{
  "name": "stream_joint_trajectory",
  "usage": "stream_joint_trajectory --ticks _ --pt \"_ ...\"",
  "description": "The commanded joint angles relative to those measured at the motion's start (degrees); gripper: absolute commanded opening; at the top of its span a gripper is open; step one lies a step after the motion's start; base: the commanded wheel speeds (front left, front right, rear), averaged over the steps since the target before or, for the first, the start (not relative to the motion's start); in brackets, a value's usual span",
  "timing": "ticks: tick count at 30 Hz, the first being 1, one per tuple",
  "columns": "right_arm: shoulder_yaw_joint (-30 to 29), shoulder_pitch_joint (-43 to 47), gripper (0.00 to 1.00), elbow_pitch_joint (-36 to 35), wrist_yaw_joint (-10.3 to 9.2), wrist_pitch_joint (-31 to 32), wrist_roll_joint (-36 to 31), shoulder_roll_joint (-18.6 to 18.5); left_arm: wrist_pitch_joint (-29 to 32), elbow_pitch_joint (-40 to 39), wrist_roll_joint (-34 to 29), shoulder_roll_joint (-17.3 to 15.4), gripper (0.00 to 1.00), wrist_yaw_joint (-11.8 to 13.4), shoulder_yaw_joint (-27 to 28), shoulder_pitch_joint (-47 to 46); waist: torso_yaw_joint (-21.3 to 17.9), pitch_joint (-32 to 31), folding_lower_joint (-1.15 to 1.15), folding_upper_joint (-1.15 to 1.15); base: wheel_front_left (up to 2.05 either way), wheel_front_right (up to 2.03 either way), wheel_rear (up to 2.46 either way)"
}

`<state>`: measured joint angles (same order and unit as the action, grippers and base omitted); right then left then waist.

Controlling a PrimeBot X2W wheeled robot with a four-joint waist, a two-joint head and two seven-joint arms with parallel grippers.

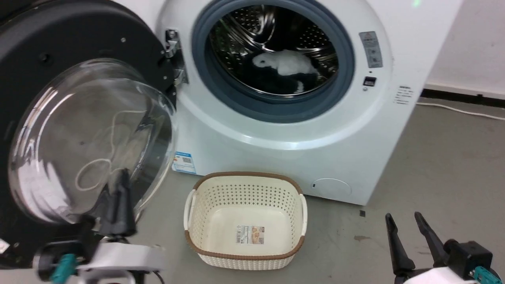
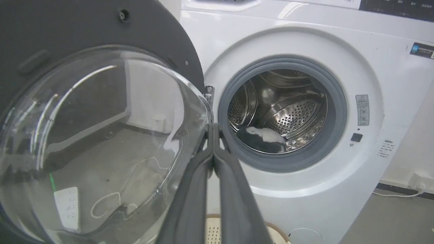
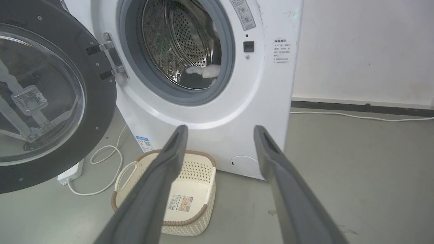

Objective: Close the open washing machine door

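Dark grey fingers (image 2: 198, 189) of the left gripper (image 2: 213, 127) are pressed together along their length, with nothing between them. Their tips sit at the edge of the clear glass bowl of the washing machine door (image 2: 67, 27); whether they touch it cannot be told. The door stands swung wide open on its metal hinge (image 1: 173, 59), spreading to the left of these fingers. Just right of the tips is the grey-ringed steel drum opening (image 2: 281, 112).

The right gripper (image 3: 220, 130) holds its two fingers wide apart, gripping nothing, low above the grey floor (image 3: 356, 169) and well apart from the door. Beyond its left finger lies a cream basket (image 3: 203, 162).

The head view places that basket between the two grippers, in front of the white washing machine (image 1: 276, 157). The right wrist view adds a white power strip (image 3: 71, 173) and looped cord on the floor beyond the door. The left wrist view adds the machine's top panel.

Counted: two grippers, one door, one machine, one basket, one white-and-dark bundle of laundry (image 1: 286, 65) inside the drum.
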<state>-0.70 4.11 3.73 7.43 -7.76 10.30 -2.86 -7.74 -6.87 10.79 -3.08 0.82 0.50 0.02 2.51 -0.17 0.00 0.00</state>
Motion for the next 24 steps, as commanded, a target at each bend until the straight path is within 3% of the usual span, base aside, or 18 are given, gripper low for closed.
stream_joint_trajectory --ticks 1,9,13,18,24 --pt "-0.24 1.03 1.00 0.46 0.04 -0.71 0.70 -0.01 -0.72 -3.06 0.41 0.07 0.00 -0.05 2.19 -0.17 1.55 -0.34 0.00 0.00 0.00 0.00 0.00" --pt "-0.97 1.70 1.00 1.16 0.04 -1.55 1.69 -0.01 -1.56 -10.66 4.41 0.18 0.00 2.43 11.69 -1.53 6.65 -1.12 0.00 0.00 0.00 0.00 0.00" --pt "-1.27 2.04 1.00 1.46 0.04 -2.02 2.37 -0.01 -2.04 -9.51 6.23 0.14 0.00 0.65 19.13 -2.56 9.87 -1.23 0.00 0.00 0.00 0.00 0.00" --pt "-1.80 1.81 1.00 1.62 0.04 -2.62 2.45 -0.01 -2.63 -1.20 7.30 -4.94 0.00 -2.45 26.01 -5.39 12.98 0.23 0.00 0.00 0.00 0.00 0.00" --pt "-3.20 0.05 1.00 0.06 0.04 -1.85 0.91 -0.01 1.81 12.22 10.26 -14.06 0.00 -3.75 28.40 -11.20 14.37 5.03 0.00 0.00 0.00 0.00 0.00"
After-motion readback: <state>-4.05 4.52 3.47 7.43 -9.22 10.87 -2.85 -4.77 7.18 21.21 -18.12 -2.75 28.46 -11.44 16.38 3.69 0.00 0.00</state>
